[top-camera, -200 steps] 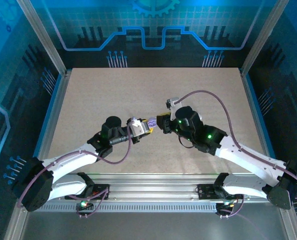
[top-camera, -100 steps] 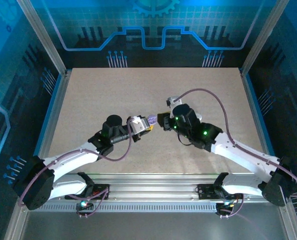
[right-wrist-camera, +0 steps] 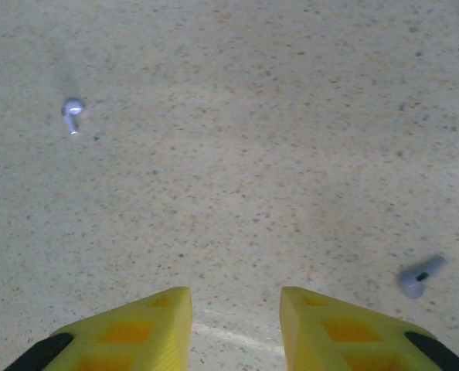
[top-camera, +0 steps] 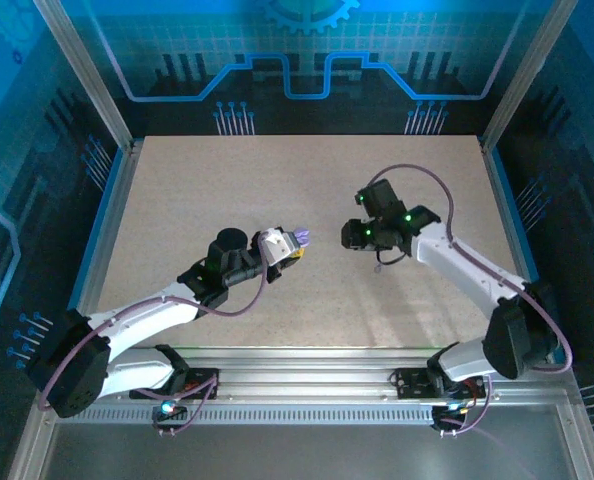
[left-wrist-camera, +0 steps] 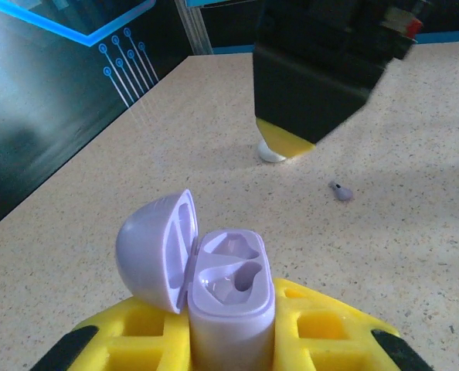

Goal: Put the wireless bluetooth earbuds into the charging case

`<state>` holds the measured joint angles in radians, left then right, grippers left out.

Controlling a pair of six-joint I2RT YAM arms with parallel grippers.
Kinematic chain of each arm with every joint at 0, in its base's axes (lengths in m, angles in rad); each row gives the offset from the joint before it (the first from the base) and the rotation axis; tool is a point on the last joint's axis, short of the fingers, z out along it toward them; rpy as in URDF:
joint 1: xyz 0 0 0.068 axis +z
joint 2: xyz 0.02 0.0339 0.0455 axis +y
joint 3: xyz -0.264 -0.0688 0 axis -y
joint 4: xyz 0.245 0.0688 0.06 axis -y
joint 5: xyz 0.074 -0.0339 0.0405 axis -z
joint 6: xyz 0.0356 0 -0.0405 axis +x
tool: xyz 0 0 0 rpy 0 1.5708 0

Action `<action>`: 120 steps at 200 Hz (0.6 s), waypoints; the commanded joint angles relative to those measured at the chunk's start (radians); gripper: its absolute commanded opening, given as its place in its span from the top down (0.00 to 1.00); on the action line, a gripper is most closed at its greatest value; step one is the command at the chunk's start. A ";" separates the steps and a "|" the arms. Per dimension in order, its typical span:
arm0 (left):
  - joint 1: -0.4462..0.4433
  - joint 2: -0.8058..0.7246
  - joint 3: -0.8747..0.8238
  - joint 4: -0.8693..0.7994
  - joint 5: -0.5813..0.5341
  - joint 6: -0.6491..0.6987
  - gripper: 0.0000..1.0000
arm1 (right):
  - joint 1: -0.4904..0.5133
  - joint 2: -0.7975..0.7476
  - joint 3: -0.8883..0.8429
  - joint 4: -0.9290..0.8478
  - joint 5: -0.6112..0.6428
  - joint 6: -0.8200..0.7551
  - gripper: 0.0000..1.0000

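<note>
In the top view, the left gripper (top-camera: 289, 247) is near the middle of the table (top-camera: 197, 190), a little to the left. It holds the purple charging case (top-camera: 299, 238). The right gripper (top-camera: 351, 234) is off to the right, apart from the case.

The left wrist view shows the case from up close. At the bottom of the frame, yellow fingers (left-wrist-camera: 322, 325) squeeze the charging case (left-wrist-camera: 229, 309) from both sides. It stands up straight. Its lid (left-wrist-camera: 154, 251) is flipped open to the left. The two little hollows inside are empty. Behind the case, right of the middle, one tiny earbud (left-wrist-camera: 340, 192) lies on the table. The right gripper (left-wrist-camera: 287, 141) hangs at the top of the frame. A small white thing (left-wrist-camera: 270, 153) peeks out under its yellow tip, and I cannot tell what it is.

The right wrist view looks down at the table. The two yellow fingers (right-wrist-camera: 137, 328) at the bottom have a gap between them and hold nothing. One earbud (right-wrist-camera: 72, 112) lies at the upper left. Another earbud (right-wrist-camera: 419, 278) lies at the lower right, well apart from the first.
</note>
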<state>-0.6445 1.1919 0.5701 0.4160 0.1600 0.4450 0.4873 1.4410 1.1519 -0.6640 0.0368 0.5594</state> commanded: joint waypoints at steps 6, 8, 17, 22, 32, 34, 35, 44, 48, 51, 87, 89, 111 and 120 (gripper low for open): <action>0.004 -0.017 0.034 -0.012 -0.015 -0.009 0.82 | -0.076 0.085 0.074 -0.242 -0.037 -0.064 0.63; 0.005 -0.018 0.034 -0.013 -0.015 -0.009 0.82 | -0.081 0.091 0.077 -0.248 -0.035 -0.069 0.63; 0.006 -0.020 0.034 -0.014 -0.014 -0.009 0.82 | -0.097 0.123 0.094 -0.274 -0.035 -0.113 0.62; 0.006 -0.021 0.034 -0.016 -0.014 -0.008 0.82 | -0.100 0.140 0.105 -0.286 -0.023 -0.149 0.62; 0.009 -0.026 0.035 -0.020 -0.014 -0.008 0.82 | -0.099 0.170 0.126 -0.305 -0.020 -0.251 0.61; 0.009 -0.026 0.034 -0.021 -0.014 -0.008 0.83 | -0.099 0.175 0.132 -0.310 -0.016 -0.270 0.61; 0.010 -0.026 0.034 -0.022 -0.014 -0.008 0.82 | -0.099 0.179 0.134 -0.313 -0.011 -0.278 0.61; 0.009 -0.030 0.036 -0.028 -0.014 -0.007 0.82 | -0.109 0.204 0.158 -0.341 0.048 -0.315 0.60; 0.011 -0.031 0.036 -0.030 -0.016 -0.006 0.82 | -0.120 0.216 0.172 -0.350 0.051 -0.322 0.59; 0.011 -0.032 0.034 -0.031 -0.016 -0.006 0.82 | -0.132 0.225 0.182 -0.358 0.041 -0.323 0.58; 0.014 -0.037 0.037 -0.037 -0.027 -0.006 0.82 | -0.223 0.284 0.172 -0.323 -0.130 -0.154 0.53; 0.015 -0.038 0.037 -0.036 -0.025 -0.006 0.82 | -0.223 0.285 0.168 -0.315 -0.135 -0.149 0.53; 0.018 -0.040 0.037 -0.036 -0.021 -0.009 0.82 | -0.229 0.341 0.173 -0.270 -0.176 -0.123 0.52; 0.017 -0.043 0.037 -0.037 -0.019 -0.009 0.82 | -0.230 0.374 0.186 -0.268 -0.185 -0.123 0.52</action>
<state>-0.6346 1.1751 0.5739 0.3851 0.1486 0.4431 0.2558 1.7390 1.3239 -0.9470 -0.0639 0.3965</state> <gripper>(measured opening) 0.215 0.479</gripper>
